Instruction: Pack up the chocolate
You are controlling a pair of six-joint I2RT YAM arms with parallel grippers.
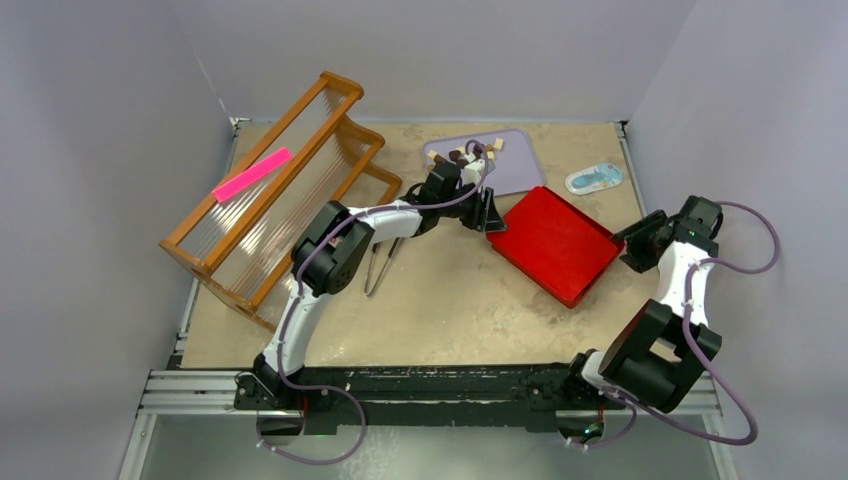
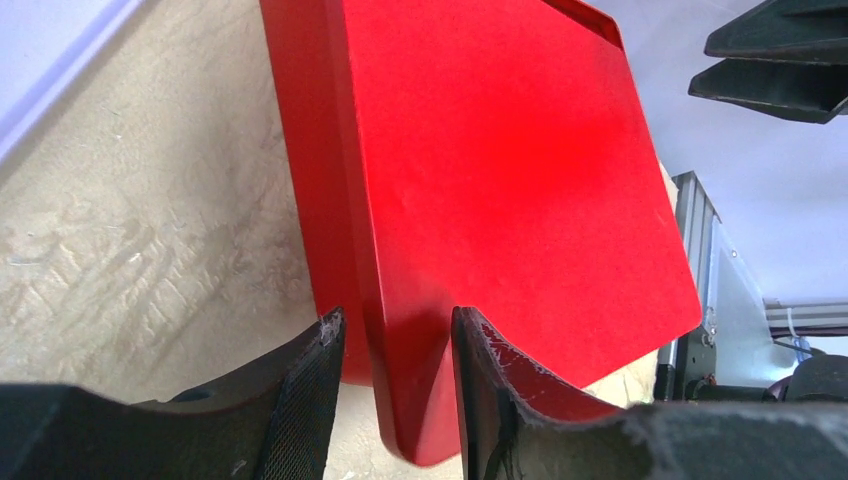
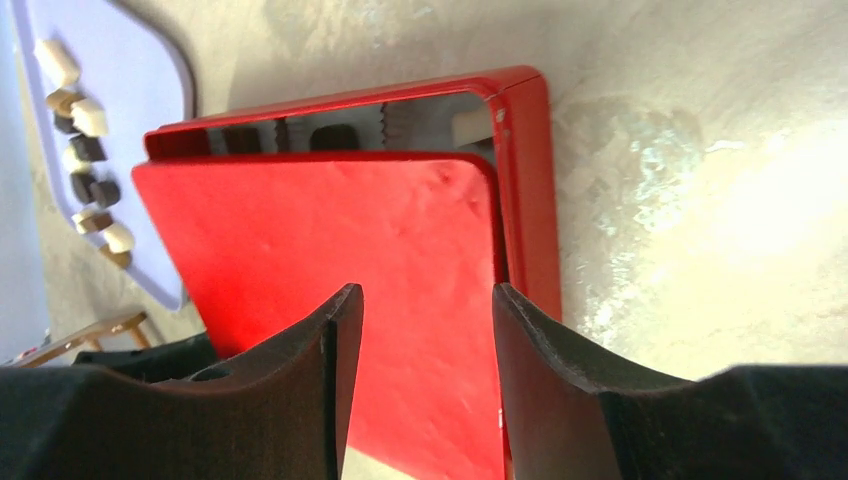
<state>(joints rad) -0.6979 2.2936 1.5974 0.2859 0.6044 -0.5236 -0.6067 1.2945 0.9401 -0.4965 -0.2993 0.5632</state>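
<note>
While red lid [image 3: 330, 260] sits askew on part-filled box [image 3: 525, 180], chocolate [image 3: 90, 115] lies loose on tray [image 3: 150, 60] at 12 o'clock | left gripper [image 2: 395, 370] open around red lid's corner | right gripper [image 3: 425, 340] jaws apart

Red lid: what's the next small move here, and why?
Probably slide the red lid toward the uncovered strip until it squares with the red box. The left gripper is open around its corner, the right gripper stands open, and the right wrist view shows chocolates in a gap along the box's far wall.
</note>
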